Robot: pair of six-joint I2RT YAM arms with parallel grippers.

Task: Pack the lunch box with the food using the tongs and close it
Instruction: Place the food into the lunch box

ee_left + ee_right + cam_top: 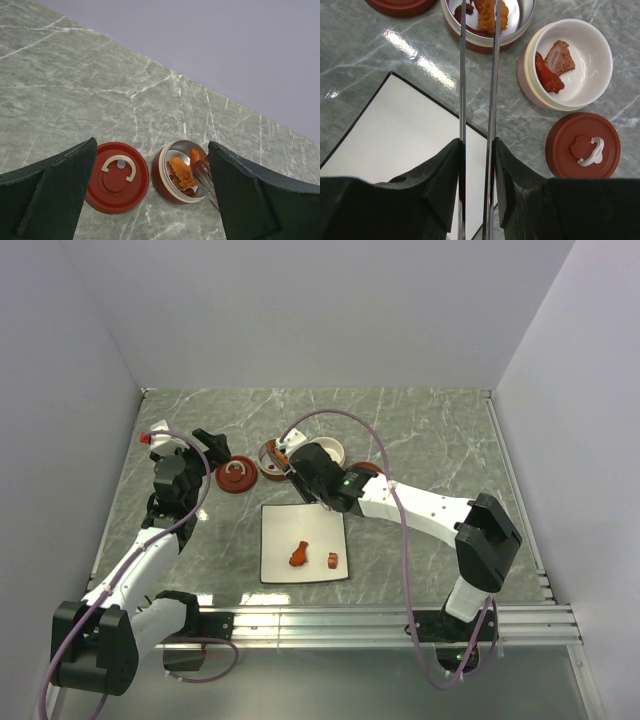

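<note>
The lunch box is two round containers, a red steel-lined one [520,22] and a pale one [585,75], both uncovered. My right gripper [477,145] is shut on the tongs [462,75]. Their slim arms reach forward into the red container [162,182], with the tips [202,171] beside an orange food piece [181,172]. The pale container holds red and brown pieces [555,62]. Two more food pieces [298,555] [331,560] lie on the white plate [285,525]. My left gripper [151,150] hangs open to the left of the red container and its lid [117,177], with nothing in it.
One red lid with a white handle [236,478] lies left of the red container [272,460]. A second lid [582,145] lies near the pale container [327,450]. The table's metal rail [380,620] runs along the near edge, and grey walls close in both sides.
</note>
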